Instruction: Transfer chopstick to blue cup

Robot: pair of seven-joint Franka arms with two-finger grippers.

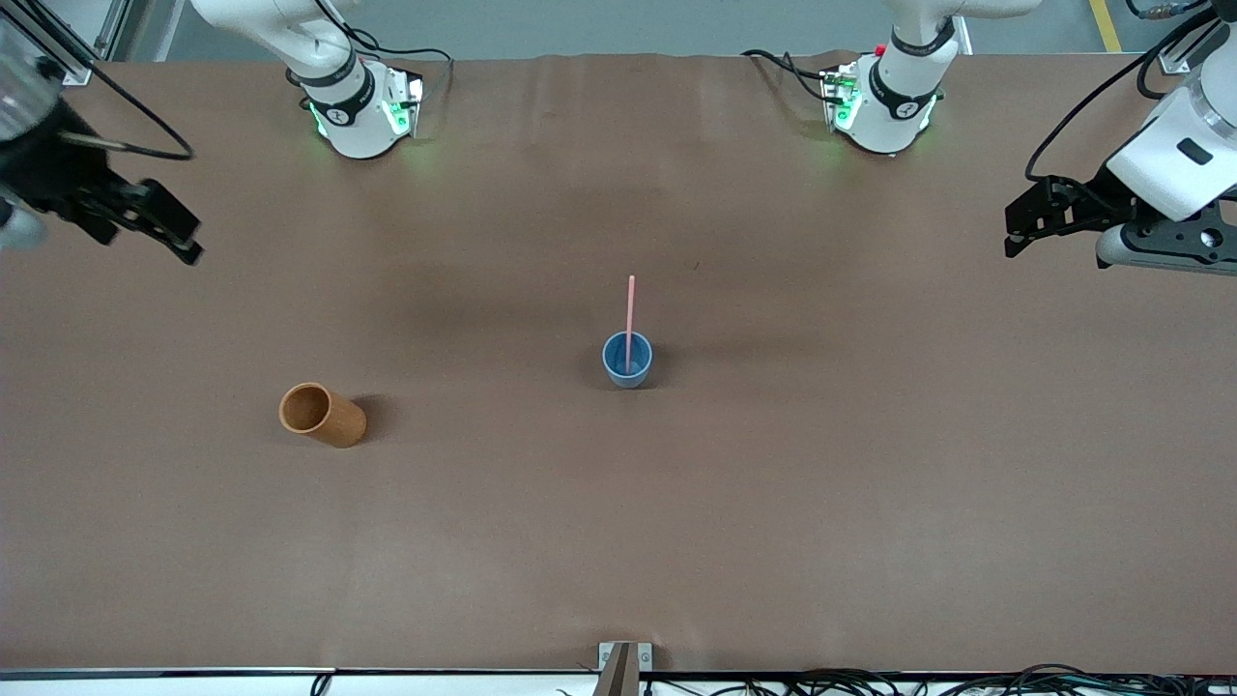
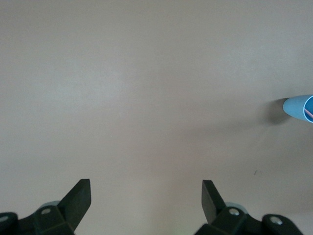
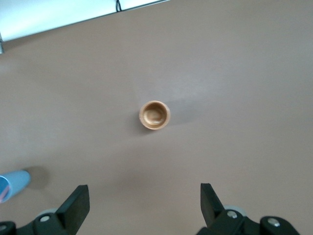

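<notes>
Brown paper-like covering [image 1: 618, 541] spreads over the whole table, bare along the edge nearest the front camera. The first thing met going up from that edge is the orange-brown cup [image 1: 322, 414], standing upright toward the right arm's end of the table with nothing in it (the right wrist view looks almost straight down into its mouth). A little farther from the camera, near the middle of the table and well apart from that cup, stands the blue cup [image 1: 627, 359], also upright. The chopstick [image 1: 630, 324] is in it: its lower end rests inside the blue cup and the pale pink shaft leans against the rim, its free end sticking out well above the cup.

Farther up, the two grippers hang over bare table at the ends, well apart from both cups. The right gripper [image 1: 179, 237] is over the right arm's end, its fingers [image 3: 76, 205] spread wide and holding nothing. The left gripper [image 1: 1015, 232] is over the left arm's end, its fingers [image 2: 78, 198] likewise spread wide and empty. The left arm waits while the right arm moves.
</notes>
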